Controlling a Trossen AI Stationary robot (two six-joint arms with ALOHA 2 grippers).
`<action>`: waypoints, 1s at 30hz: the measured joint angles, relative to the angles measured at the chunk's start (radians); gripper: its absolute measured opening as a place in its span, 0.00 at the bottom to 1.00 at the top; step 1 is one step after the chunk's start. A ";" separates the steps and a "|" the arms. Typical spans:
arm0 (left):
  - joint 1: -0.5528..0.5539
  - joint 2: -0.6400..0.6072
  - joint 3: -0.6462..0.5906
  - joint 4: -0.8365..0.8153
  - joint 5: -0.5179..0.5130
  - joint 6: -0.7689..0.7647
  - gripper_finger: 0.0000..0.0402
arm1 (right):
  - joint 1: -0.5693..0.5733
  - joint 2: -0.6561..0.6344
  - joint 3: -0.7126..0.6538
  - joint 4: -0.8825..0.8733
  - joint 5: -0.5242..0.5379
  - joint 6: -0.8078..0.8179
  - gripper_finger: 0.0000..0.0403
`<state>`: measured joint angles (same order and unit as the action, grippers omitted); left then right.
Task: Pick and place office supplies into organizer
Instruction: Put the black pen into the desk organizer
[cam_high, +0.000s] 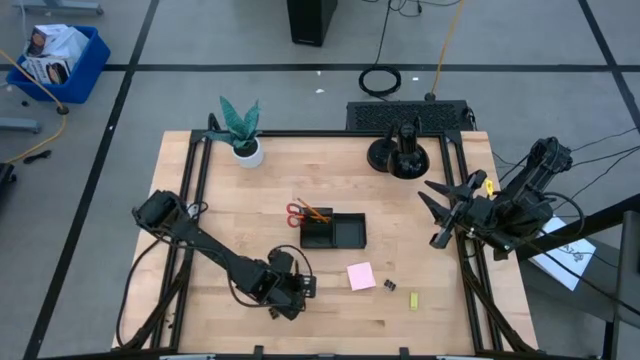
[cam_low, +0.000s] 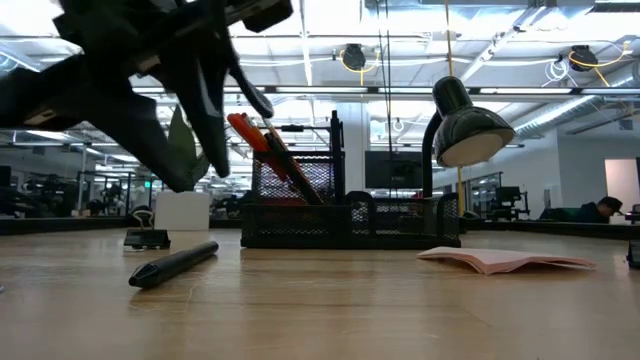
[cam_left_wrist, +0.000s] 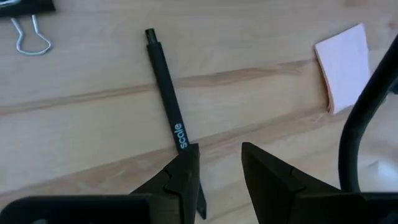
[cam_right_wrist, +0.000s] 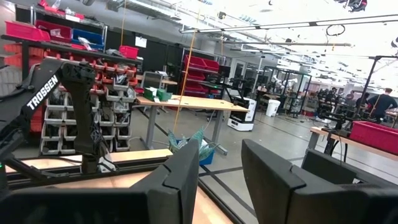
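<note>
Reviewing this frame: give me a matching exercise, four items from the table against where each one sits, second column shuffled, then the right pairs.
Items:
1. red-handled scissors
2. black pen
3. pink sticky-note pad
4. potted plant

Places:
A. flat on the wood just ahead of the left gripper
B. far corner of the table on the left arm's side
C. standing in the organizer
D. flat on the wood on the near side of the organizer

Pairs: 1-C, 2-A, 3-D, 4-B

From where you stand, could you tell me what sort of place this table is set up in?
Probably a large open robotics lab or workshop: shelving with red parts bins, rows of workbenches, and exposed ceiling ducts and lights behind the wooden table.
</note>
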<state>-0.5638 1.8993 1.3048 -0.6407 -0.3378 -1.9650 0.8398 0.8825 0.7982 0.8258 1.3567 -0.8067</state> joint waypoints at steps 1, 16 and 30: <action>0.004 0.000 0.000 -0.002 0.000 0.005 0.31 | 0.000 0.000 0.000 0.000 0.000 0.000 0.29; 0.023 0.000 0.000 -0.018 0.002 0.014 0.31 | 0.000 0.000 0.000 0.000 0.000 0.000 0.29; 0.040 0.039 -0.002 -0.031 0.031 -0.024 0.31 | 0.000 0.000 0.000 0.001 -0.002 0.000 0.29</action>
<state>-0.5240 1.9387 1.3033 -0.6717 -0.3065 -1.9886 0.8398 0.8825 0.7982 0.8265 1.3552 -0.8062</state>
